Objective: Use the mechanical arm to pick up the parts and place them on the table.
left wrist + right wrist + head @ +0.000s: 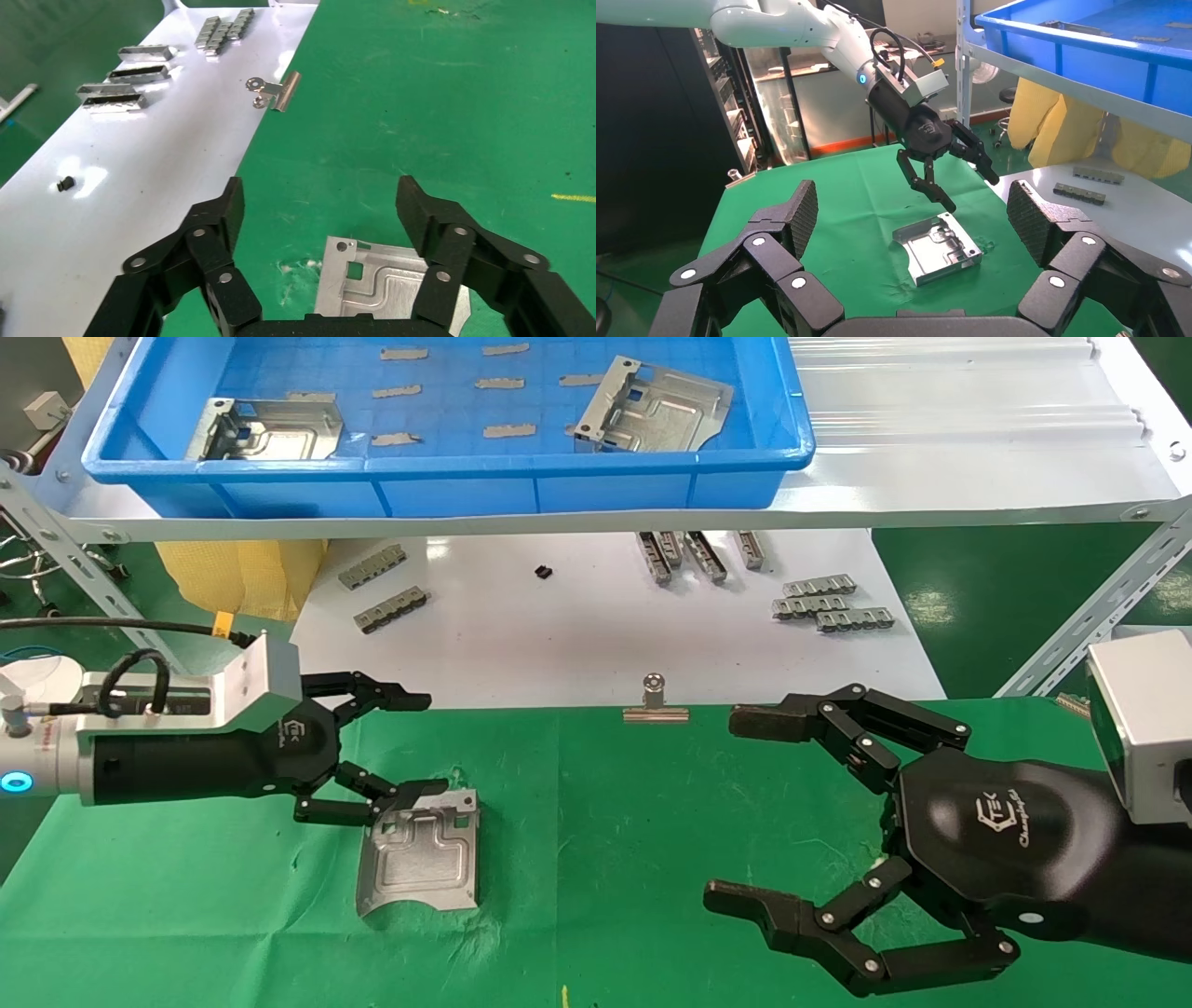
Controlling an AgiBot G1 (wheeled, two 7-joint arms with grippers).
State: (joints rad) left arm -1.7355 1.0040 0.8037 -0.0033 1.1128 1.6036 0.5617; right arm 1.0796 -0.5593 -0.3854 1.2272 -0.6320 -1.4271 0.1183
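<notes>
right tool [745, 808] nearest, fingers spread wide, hovering over green tabletop [605, 859], grasping nothing. left tool [414, 747] released, fingers splayed just above one part [419, 850] lying flat on tabletop, lower fingertip at its edge. binder clip [656, 702] on cloth edge. beyond, white sheet with slotted bars [819, 601]. farthest, blue bin [447, 467] on shelf holding two more parts [652, 407].

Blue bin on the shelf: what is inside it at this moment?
The blue bin holds two stamped metal parts and several small flat grey strips. Its near wall hides the front strip of the floor.
</notes>
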